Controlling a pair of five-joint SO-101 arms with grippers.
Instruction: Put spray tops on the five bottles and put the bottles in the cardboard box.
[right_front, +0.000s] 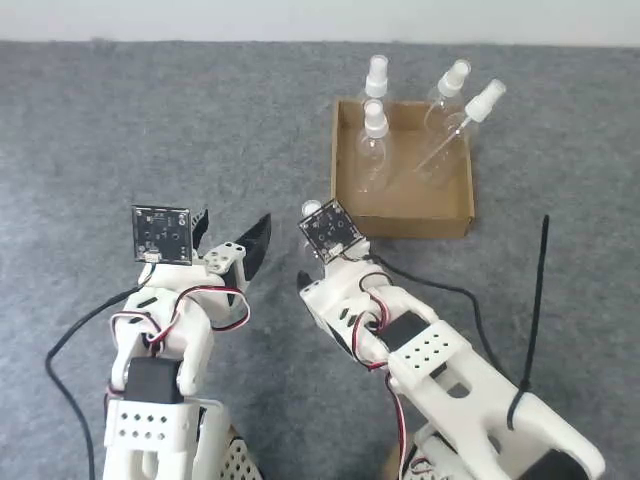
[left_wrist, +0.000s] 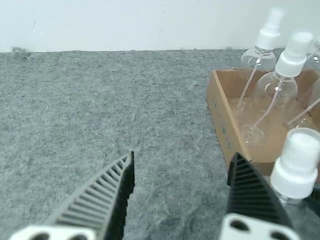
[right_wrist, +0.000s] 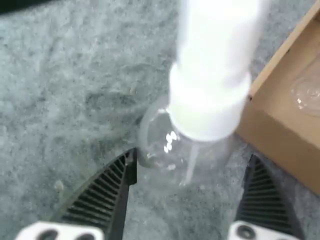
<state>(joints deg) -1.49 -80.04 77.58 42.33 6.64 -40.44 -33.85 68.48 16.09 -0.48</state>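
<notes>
Within the open right end effector (right_wrist: 191, 159), the bottle (right_wrist: 167, 147) stands upright, spray top (right_wrist: 215, 75) uppermost.

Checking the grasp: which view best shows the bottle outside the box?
Right wrist view: the bottle sits between the open fingers of the right gripper. Left wrist view catches its spray top; high view, just its tip.

High view looks down; both wrist views (low, close) share the cardboard box (left_wrist: 222, 120).
</notes>
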